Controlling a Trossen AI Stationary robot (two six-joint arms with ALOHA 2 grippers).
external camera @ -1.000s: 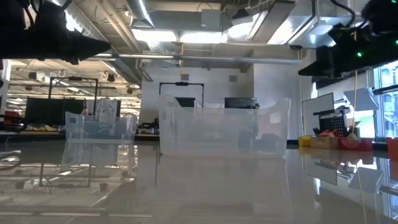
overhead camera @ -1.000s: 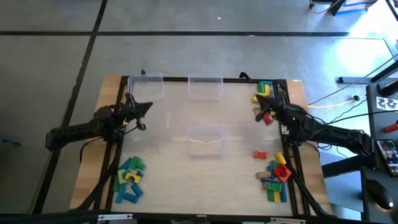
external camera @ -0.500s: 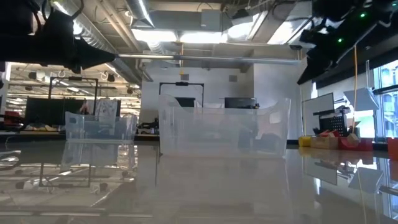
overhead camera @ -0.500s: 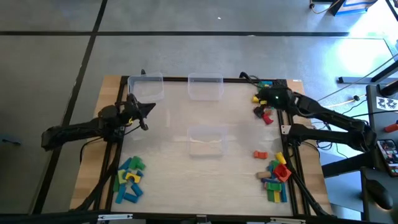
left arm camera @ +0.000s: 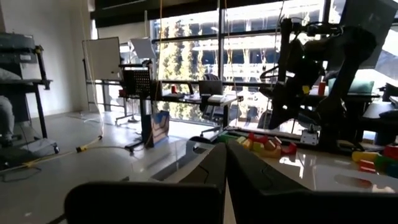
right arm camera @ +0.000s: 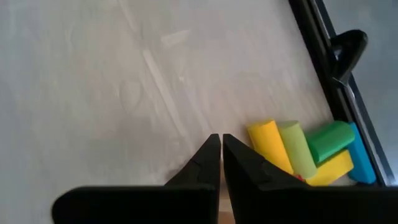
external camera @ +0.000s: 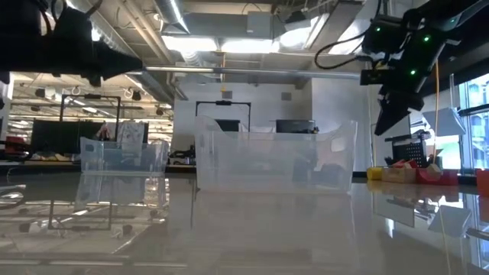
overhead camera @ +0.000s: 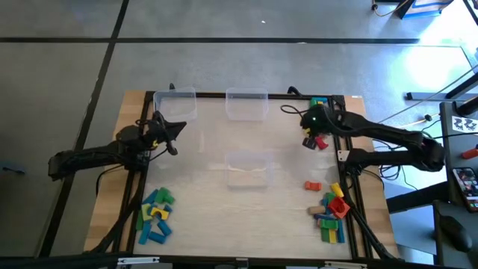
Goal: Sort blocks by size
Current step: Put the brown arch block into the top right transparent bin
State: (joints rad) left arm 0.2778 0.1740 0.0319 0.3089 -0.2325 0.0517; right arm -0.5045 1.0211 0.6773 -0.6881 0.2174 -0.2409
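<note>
High view: right hand (overhead camera: 308, 139) hovers over the far-right pile of blocks (overhead camera: 317, 119), seemingly choosing one to pick.
Its fingers are pressed together and empty, so they must spread before dropping onto a block. Left hand (overhead camera: 173, 138) waits, closed, at the counter's (overhead camera: 202, 217) left. Bright short blocks also lie in near-left (overhead camera: 154, 215) and near-right heaps (overhead camera: 331, 215); the tubs (overhead camera: 246, 104) look empty.

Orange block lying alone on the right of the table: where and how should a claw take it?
Grip the orange block across its middle, coming straight down from above. It lies flat and apart from the other blocks, longer left to right in the high view, with free space along both long sides.
</note>
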